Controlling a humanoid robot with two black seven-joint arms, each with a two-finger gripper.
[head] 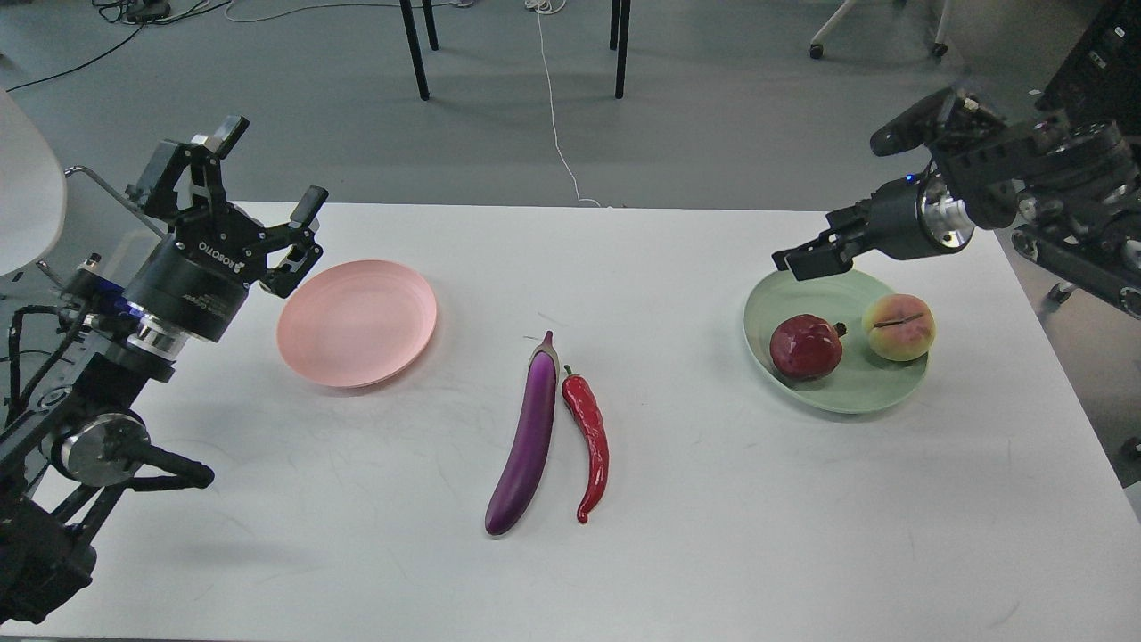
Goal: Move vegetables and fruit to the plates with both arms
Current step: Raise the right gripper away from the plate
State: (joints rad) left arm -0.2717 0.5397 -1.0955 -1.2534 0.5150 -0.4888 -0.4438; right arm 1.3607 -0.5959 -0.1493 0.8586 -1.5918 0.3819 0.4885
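Observation:
The purple eggplant and the red chili pepper lie side by side at the table's middle. The dark red pomegranate and the peach rest on the mint green plate at the right. The pink plate at the left is empty. My left gripper is open and empty, raised just left of the pink plate. My right gripper hovers above the green plate's far rim, holding nothing; its dark fingers cannot be told apart.
The white table ends close to the green plate on the right. Chair legs and a white cable are on the floor behind the table. A white chair stands at the far left.

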